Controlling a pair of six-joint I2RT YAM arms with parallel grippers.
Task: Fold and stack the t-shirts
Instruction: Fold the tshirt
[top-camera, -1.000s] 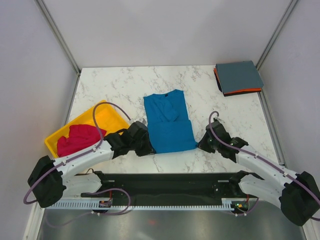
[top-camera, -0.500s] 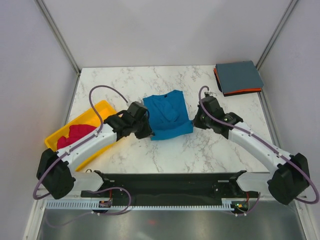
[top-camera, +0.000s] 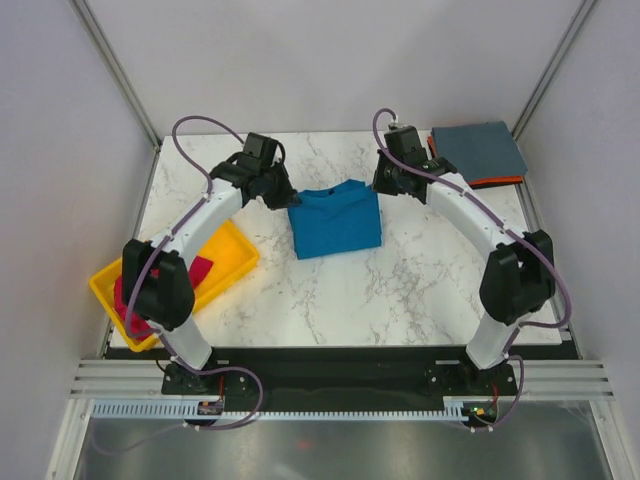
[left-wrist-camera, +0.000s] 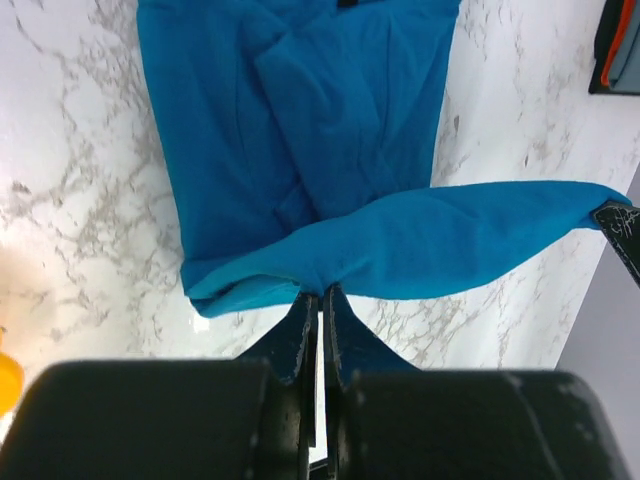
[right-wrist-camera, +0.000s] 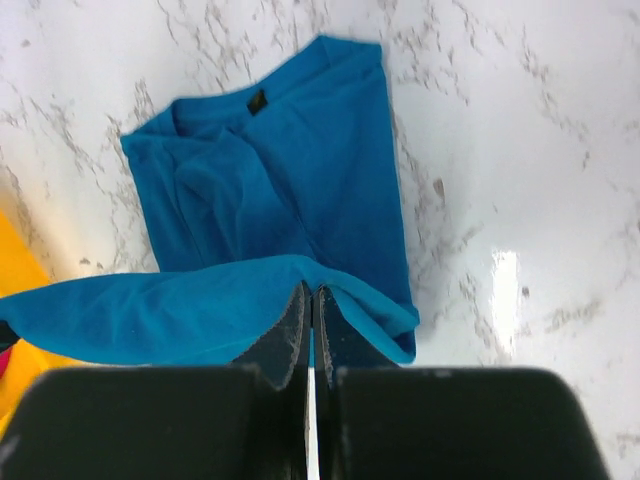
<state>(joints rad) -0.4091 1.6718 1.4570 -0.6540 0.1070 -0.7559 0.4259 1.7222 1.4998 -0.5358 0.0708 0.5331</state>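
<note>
Magenta-red t-shirt (top-camera: 202, 270) in yellow tray (top-camera: 232, 257)

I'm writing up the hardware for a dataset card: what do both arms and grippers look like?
Both match: the left arm and right arm have white links with black joints, and a purple cable loops along each. The left gripper and right gripper are black, with thin flat fingers.

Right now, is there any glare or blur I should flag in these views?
Right wrist: a white glare patch on the marble table, right of the blue t-shirt. Left wrist: the left gripper body is a dark, soft blur at the bottom edge. Top external: even light, sharp.
</note>
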